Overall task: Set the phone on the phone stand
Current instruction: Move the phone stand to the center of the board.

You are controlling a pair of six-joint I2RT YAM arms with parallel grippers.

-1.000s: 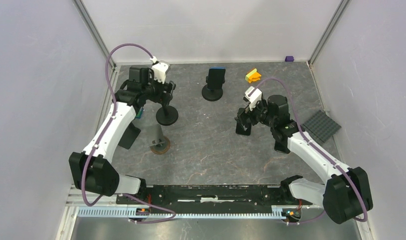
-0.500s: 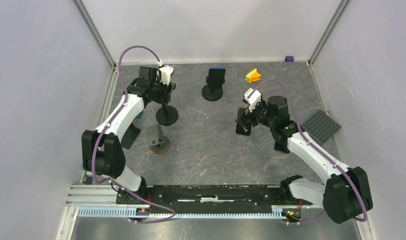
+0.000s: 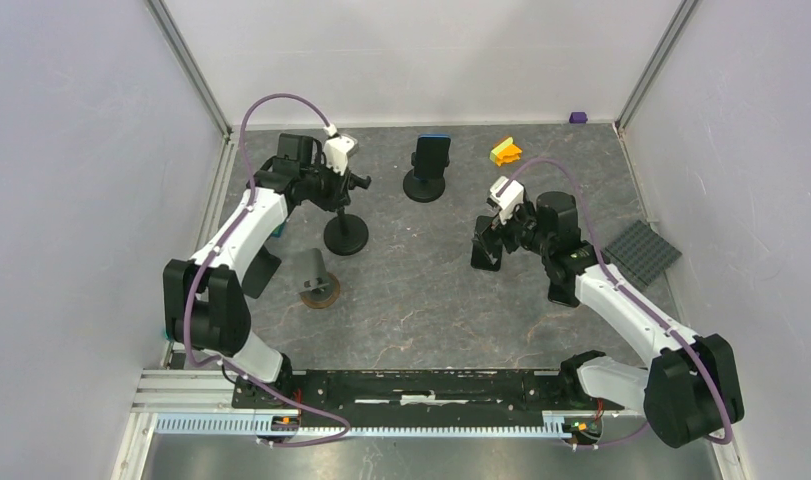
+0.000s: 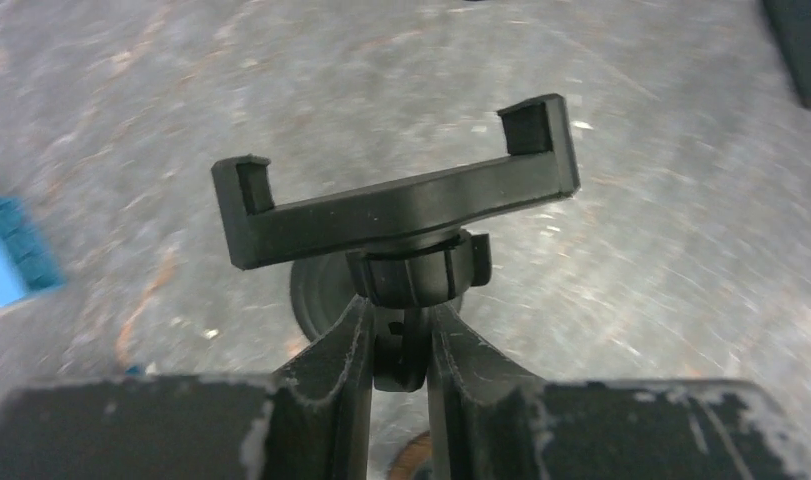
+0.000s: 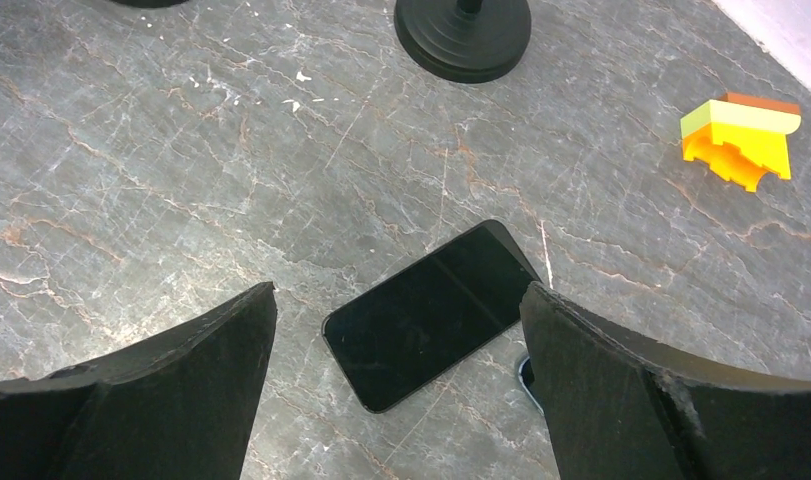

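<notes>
Black, scuffed fingers point(image 4: 346, 370) of the left gripper point(image 4: 399, 325) are pinching the thin stem of the phone stand point(image 4: 401, 205) just under its ribbed collar. That narrow hold is looking like the main risk: a slim round stem could be twisting or slipping between the pads, so the stand may be swivelling or tipping once the phone is pushed into it. The jaws are standing nearly together, pressing on either side of the stem, with the empty cradle sitting above them and the round base resting on the grey marbled table point(image 4: 631, 300). The right gripper point(image 5: 396, 293) is hanging with its jaws spread wide, gripping nothing and straddling the phone point(image 5: 431, 312). The phone is lying flat, dark face up, on the table directly below, well apart from the stand. It is lying at a slant to those open jaws, so a descent without turning the wrist could be catching a corner instead of the long edges, or skidding it away. Farther back, a second stand point(image 5: 463, 35) and an orange and yellow block point(image 5: 741, 135) are sitting clear of both arms.
</notes>
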